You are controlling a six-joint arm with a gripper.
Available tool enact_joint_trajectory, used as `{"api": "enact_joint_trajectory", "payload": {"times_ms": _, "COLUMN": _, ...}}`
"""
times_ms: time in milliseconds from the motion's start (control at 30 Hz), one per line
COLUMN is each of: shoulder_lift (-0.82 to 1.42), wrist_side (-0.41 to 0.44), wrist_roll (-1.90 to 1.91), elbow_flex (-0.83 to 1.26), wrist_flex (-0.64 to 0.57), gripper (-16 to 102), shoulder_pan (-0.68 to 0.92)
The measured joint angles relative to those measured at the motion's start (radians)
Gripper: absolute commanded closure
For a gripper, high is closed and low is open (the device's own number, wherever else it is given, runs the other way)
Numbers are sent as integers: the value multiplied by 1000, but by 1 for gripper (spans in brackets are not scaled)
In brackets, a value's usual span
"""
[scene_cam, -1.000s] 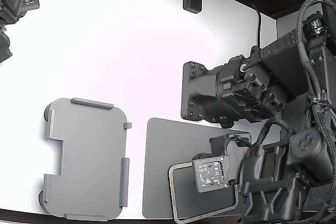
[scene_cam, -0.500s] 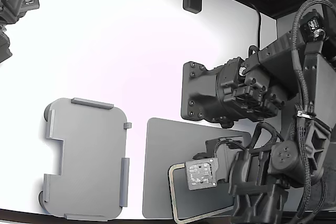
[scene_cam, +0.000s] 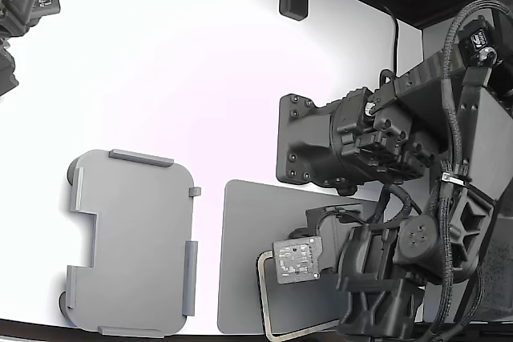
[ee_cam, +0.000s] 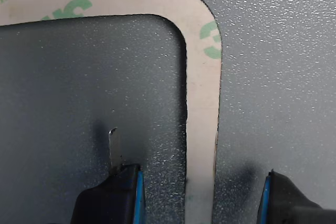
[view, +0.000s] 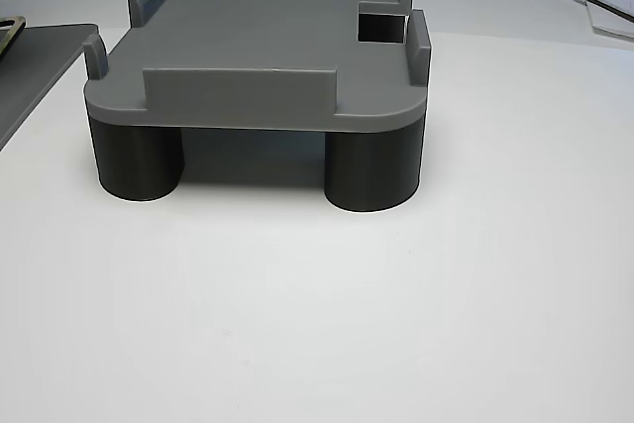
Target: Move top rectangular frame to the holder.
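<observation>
The top rectangular frame (ee_cam: 202,103), a thin cream ring with green print, lies flat on a dark grey mat (ee_cam: 273,77). In the exterior view the frame (scene_cam: 263,294) is at the bottom, partly hidden under my arm. My gripper (ee_cam: 199,174) is open and hangs low over the frame, one finger on each side of its side strip. A thin metal blade (ee_cam: 114,150) sticks out of the finger inside the ring. The holder (scene_cam: 132,242), a light grey tray with raised tabs, stands at the exterior view's left, apart from the mat. In the other view the holder (view: 267,47) rests on dark round feet.
A square tag plate (scene_cam: 297,260) on my wrist covers the fingers in the exterior view. A large black block (scene_cam: 337,146) sits just behind the mat (scene_cam: 240,238). Another machine (scene_cam: 24,6) is at the far left corner. White table (scene_cam: 160,94) lies between them.
My arm has swung toward the exterior view's left, carrying the tag plate over the frame's far-left part. The frame and holder have not moved.
</observation>
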Motion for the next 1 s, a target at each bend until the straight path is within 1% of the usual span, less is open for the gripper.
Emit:
{"api": "enact_joint_trajectory", "payload": {"times_ms": 100, "shoulder_lift": 0, "wrist_side": 3, "wrist_roll": 0, "elbow_flex": 11, "wrist_flex": -5, "gripper": 16, "shoulder_pan": 0}}
{"api": "enact_joint_trajectory", "payload": {"times_ms": 167, "shoulder_lift": 0, "wrist_side": 3, "wrist_roll": 0, "elbow_flex": 20, "wrist_flex": -8, "gripper": 20, "shoulder_pan": 0}}
{"api": "enact_joint_trajectory", "payload": {"times_ms": 400, "shoulder_lift": 5, "wrist_side": 2, "wrist_roll": 0, "elbow_flex": 44, "wrist_flex": -26, "gripper": 26, "shoulder_pan": 0}}
{"api": "enact_joint_trajectory", "payload": {"times_ms": 433, "shoulder_lift": 8, "wrist_side": 2, "wrist_roll": 0, "elbow_flex": 46, "wrist_flex": -29, "gripper": 29, "shoulder_pan": 0}}
{"api": "enact_joint_trajectory", "payload": {"times_ms": 467, "shoulder_lift": 8, "wrist_side": 2, "wrist_roll": 0, "elbow_flex": 48, "wrist_flex": -31, "gripper": 37, "shoulder_pan": 0}}
{"api": "enact_joint_trajectory", "payload": {"times_ms": 533, "shoulder_lift": 9, "wrist_side": 3, "wrist_roll": 0, "elbow_flex": 49, "wrist_flex": -31, "gripper": 62, "shoulder_pan": 0}}
{"api": "enact_joint_trajectory", "payload": {"times_ms": 567, "shoulder_lift": 9, "wrist_side": 6, "wrist_roll": -2, "elbow_flex": 49, "wrist_flex": -31, "gripper": 73, "shoulder_pan": 0}}
{"api": "enact_joint_trajectory", "payload": {"times_ms": 633, "shoulder_lift": 9, "wrist_side": 14, "wrist_roll": -2, "elbow_flex": 49, "wrist_flex": -21, "gripper": 91, "shoulder_pan": 0}}
{"api": "enact_joint_trajectory", "payload": {"times_ms": 667, "shoulder_lift": 9, "wrist_side": 14, "wrist_roll": -3, "elbow_flex": 44, "wrist_flex": -15, "gripper": 97, "shoulder_pan": 0}}
{"api": "enact_joint_trajectory", "payload": {"times_ms": 833, "shoulder_lift": -6, "wrist_side": 17, "wrist_roll": 0, "elbow_flex": -11, "wrist_flex": 35, "gripper": 97, "shoulder_pan": 0}}
{"api": "enact_joint_trajectory", "payload": {"times_ms": 1000, "shoulder_lift": -35, "wrist_side": 72, "wrist_roll": 66, "elbow_flex": -155, "wrist_flex": 158, "gripper": 97, "shoulder_pan": -12}}
